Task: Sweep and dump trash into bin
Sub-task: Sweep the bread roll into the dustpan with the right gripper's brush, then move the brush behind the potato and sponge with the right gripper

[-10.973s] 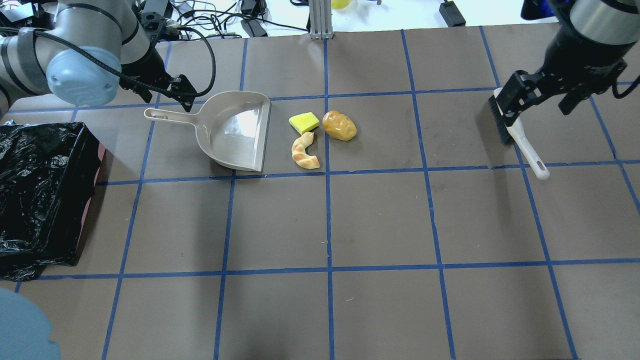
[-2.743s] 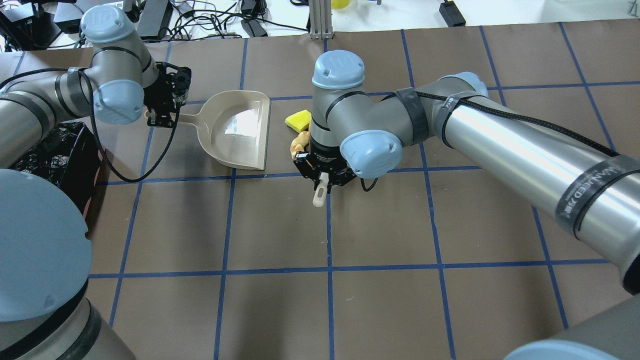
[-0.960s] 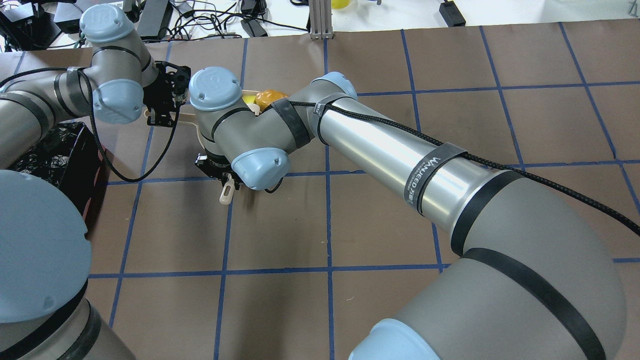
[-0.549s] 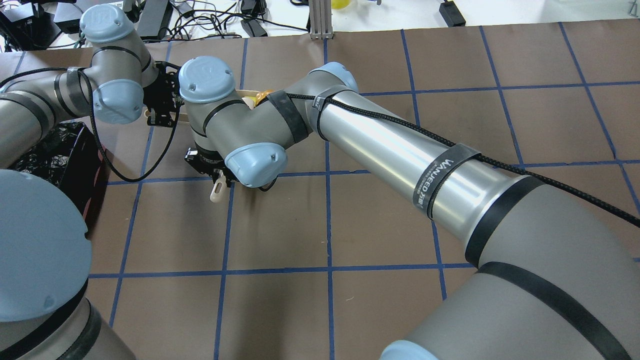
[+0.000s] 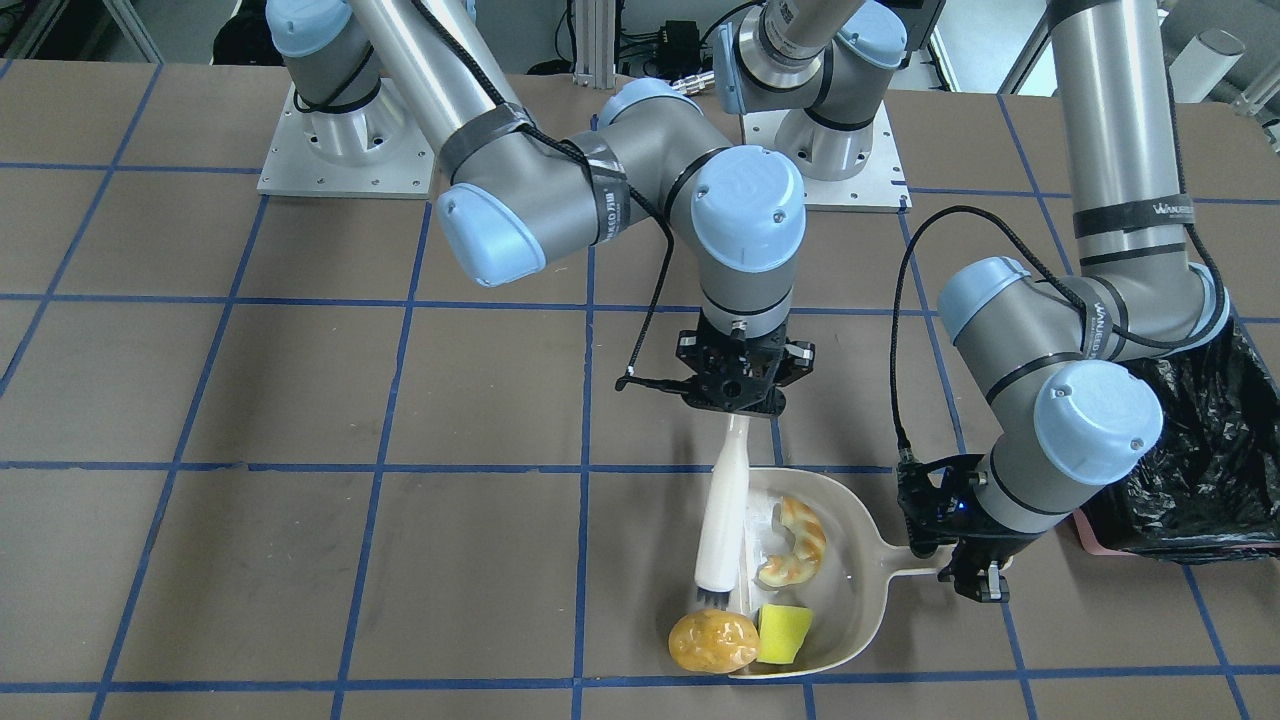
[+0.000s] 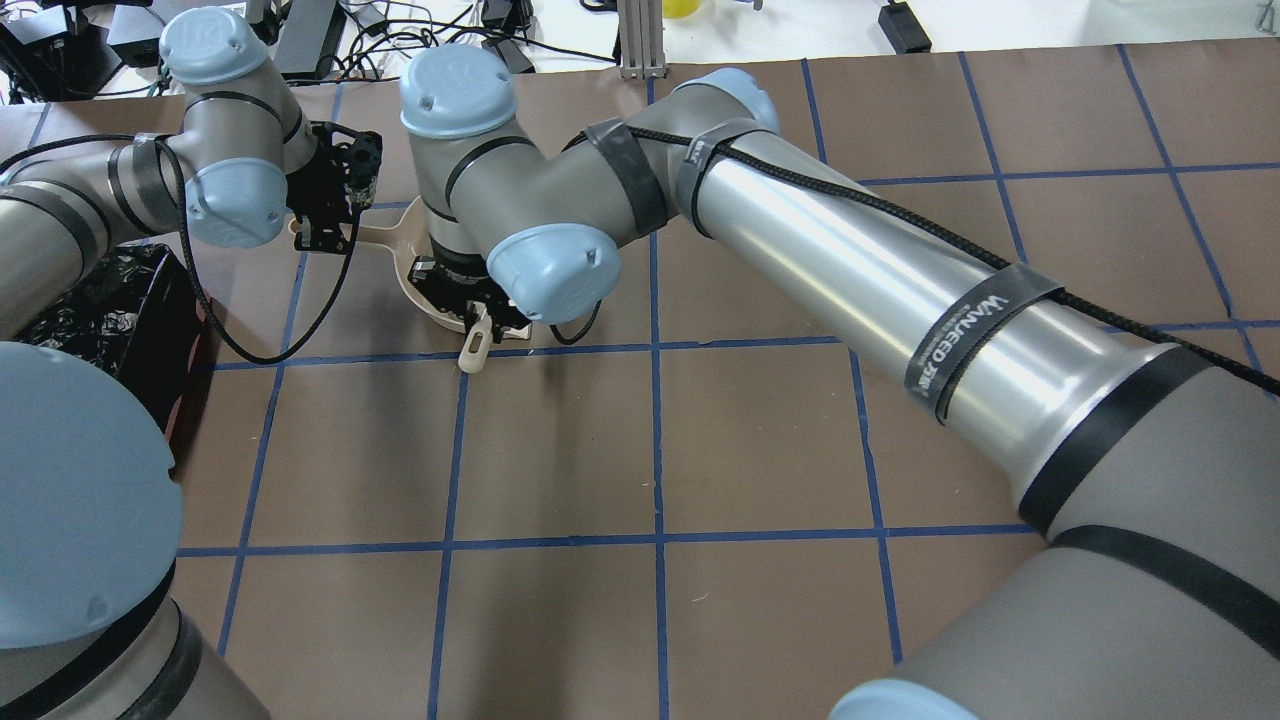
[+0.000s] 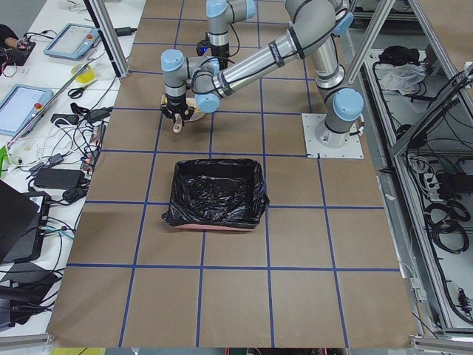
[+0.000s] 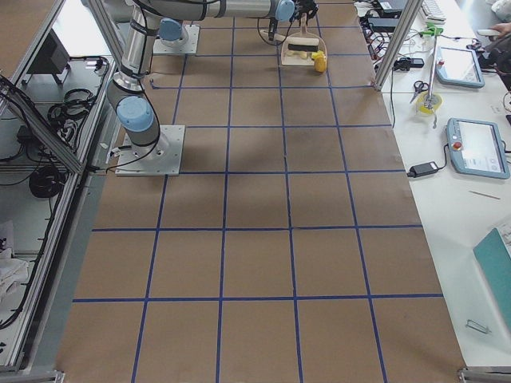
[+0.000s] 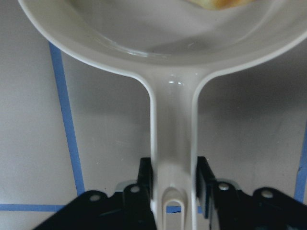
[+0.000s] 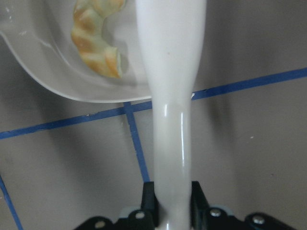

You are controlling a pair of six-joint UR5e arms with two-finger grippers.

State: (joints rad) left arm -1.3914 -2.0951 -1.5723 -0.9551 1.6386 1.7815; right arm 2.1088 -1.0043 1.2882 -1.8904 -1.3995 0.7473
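The beige dustpan (image 5: 850, 590) lies on the table with the curved bread piece (image 5: 795, 545) and the yellow wedge (image 5: 783, 633) inside it. The golden-brown potato (image 5: 712, 641) sits at the pan's open lip, beside the wedge. My right gripper (image 5: 742, 400) is shut on the white brush handle (image 5: 725, 510), and the bristles (image 5: 712, 598) are above the pan. The right wrist view shows the handle (image 10: 172, 96) over the pan rim and the bread (image 10: 98, 48). My left gripper (image 5: 975, 572) is shut on the dustpan handle (image 9: 172, 143). The black-lined bin (image 5: 1200, 460) stands beside my left arm.
The right arm reaches across the table and hides the pan's contents in the overhead view, where only the pan's rim (image 6: 412, 272) and brush handle tip (image 6: 474, 345) show. The bin (image 7: 216, 194) stands near the table's left end. Cables and devices lie past the far edge.
The right gripper with the brush has shifted right and a little farther from the robot over the pan. The left gripper and the dustpan handle have not moved.
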